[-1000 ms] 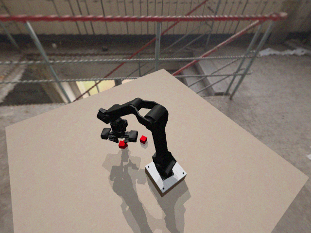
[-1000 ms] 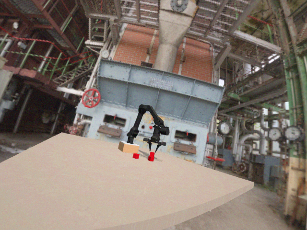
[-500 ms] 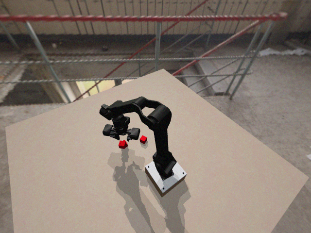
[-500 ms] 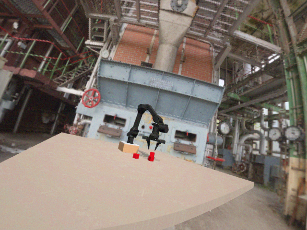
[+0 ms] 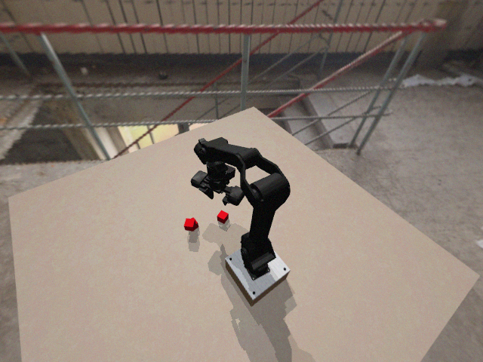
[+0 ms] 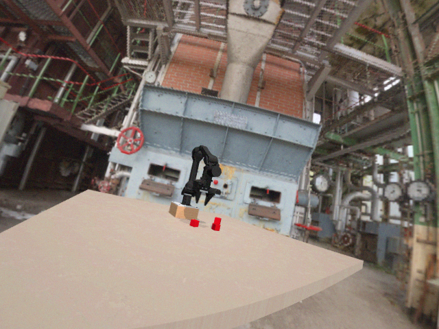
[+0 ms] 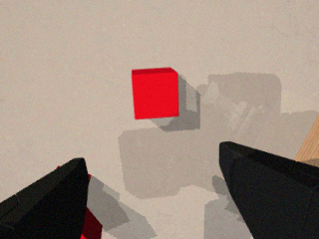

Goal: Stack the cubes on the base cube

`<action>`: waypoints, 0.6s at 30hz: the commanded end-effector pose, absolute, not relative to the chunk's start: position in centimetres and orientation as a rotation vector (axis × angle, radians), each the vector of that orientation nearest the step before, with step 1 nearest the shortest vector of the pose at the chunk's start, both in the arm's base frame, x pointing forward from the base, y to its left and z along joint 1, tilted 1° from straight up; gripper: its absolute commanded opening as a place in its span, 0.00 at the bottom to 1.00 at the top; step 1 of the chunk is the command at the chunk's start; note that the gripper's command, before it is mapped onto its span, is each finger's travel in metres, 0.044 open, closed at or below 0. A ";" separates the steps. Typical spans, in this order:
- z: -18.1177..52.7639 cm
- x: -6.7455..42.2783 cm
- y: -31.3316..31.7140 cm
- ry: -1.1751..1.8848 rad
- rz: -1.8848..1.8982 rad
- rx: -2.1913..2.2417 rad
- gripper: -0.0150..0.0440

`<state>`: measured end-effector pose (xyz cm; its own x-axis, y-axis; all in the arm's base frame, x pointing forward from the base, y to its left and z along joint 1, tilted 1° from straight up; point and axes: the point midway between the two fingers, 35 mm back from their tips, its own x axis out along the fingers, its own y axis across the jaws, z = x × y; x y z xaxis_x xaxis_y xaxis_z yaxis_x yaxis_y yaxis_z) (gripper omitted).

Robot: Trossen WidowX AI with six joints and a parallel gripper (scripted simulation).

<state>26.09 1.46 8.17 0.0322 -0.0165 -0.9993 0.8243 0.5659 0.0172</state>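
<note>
My gripper (image 5: 218,194) (image 6: 201,200) (image 7: 154,161) is open and empty, raised well above the table (image 5: 117,292). One red cube (image 5: 189,221) (image 6: 217,220) rests on the red base cube (image 5: 192,227) (image 6: 215,227), turned relative to it. The other loose red cube (image 5: 223,216) (image 6: 194,222) (image 7: 155,94) lies flat on the table by itself, ahead of the fingers in the wrist view. My gripper hangs roughly above that lone cube.
The arm's mounting block (image 5: 257,278) (image 6: 183,210) stands close behind the cubes; its edge shows at the right of the wrist view (image 7: 309,146). The table ends in open edges on all sides.
</note>
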 end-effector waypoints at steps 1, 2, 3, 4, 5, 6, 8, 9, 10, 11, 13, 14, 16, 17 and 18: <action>8.6 25.6 0.5 1.395 -0.771 0.776 0.70; 8.4 25.6 0.5 1.395 -0.771 0.776 0.70; 7.8 25.7 0.5 1.394 -0.771 0.776 0.70; 7.0 25.8 0.5 1.394 -0.771 0.776 0.70; 5.9 25.9 0.5 1.394 -0.771 0.776 0.70; 4.9 25.9 0.5 1.395 -0.771 0.776 0.70; 3.0 25.8 0.4 1.395 -0.771 0.776 0.70; 2.5 25.8 0.4 1.395 -0.771 0.776 0.70; 2.3 25.7 0.4 1.395 -0.771 0.776 0.70; 2.3 25.7 0.4 1.395 -0.771 0.776 0.70; 2.3 25.7 0.4 1.395 -0.771 0.776 0.70; 2.2 25.8 0.4 1.395 -0.771 0.776 0.70; 1.6 25.8 0.4 1.395 -0.771 0.776 0.70; 1.1 25.8 0.4 1.395 -0.771 0.775 0.70; 0.9 25.8 0.4 1.395 -0.771 0.775 0.70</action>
<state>26.03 0.41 2.12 0.0416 -0.0153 -0.9990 0.8421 0.5386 0.0269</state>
